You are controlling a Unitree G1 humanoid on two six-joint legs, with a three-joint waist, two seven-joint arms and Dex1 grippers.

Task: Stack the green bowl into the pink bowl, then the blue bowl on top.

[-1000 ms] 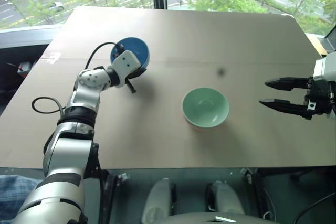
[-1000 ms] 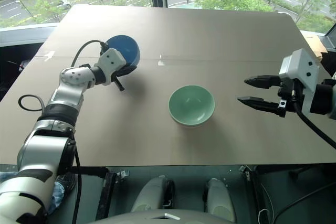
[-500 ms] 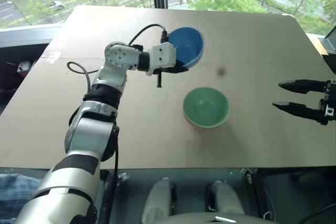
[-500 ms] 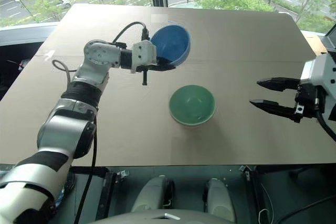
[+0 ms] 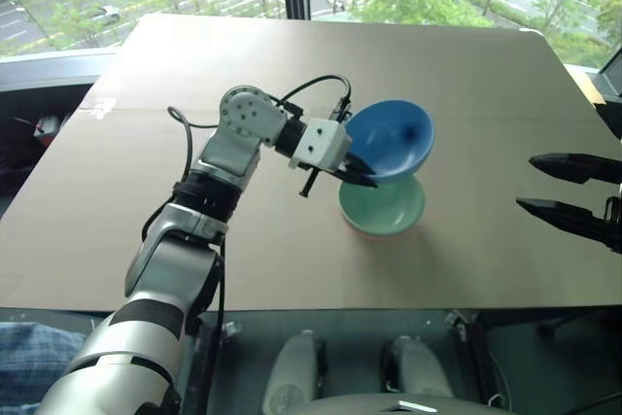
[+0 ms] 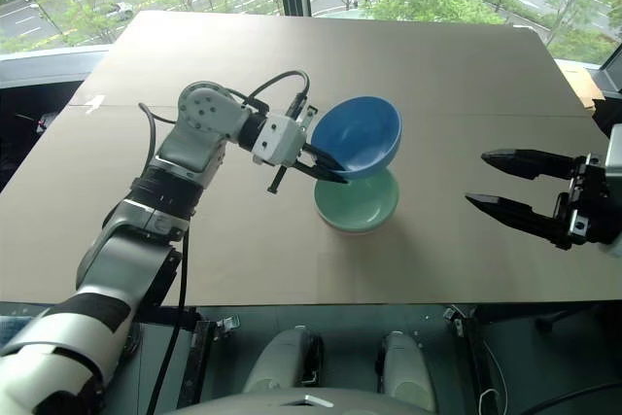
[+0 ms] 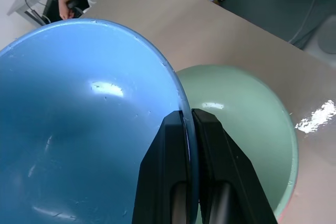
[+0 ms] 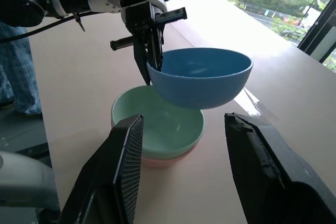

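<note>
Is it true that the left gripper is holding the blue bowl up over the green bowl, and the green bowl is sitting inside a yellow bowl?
Almost. The left gripper does hold the blue bowl above the green bowl, but the bowl under the green one is the pink bowl, not yellow. The right wrist view shows its pink edge.

There are 3 bowls: 1 blue bowl (image 5: 390,140), 1 green bowl (image 5: 382,212) and 1 pink bowl (image 8: 167,160). There are 2 grippers, the left gripper (image 5: 363,178) and the right gripper (image 5: 546,183), and 1 desk (image 5: 126,153).
</note>
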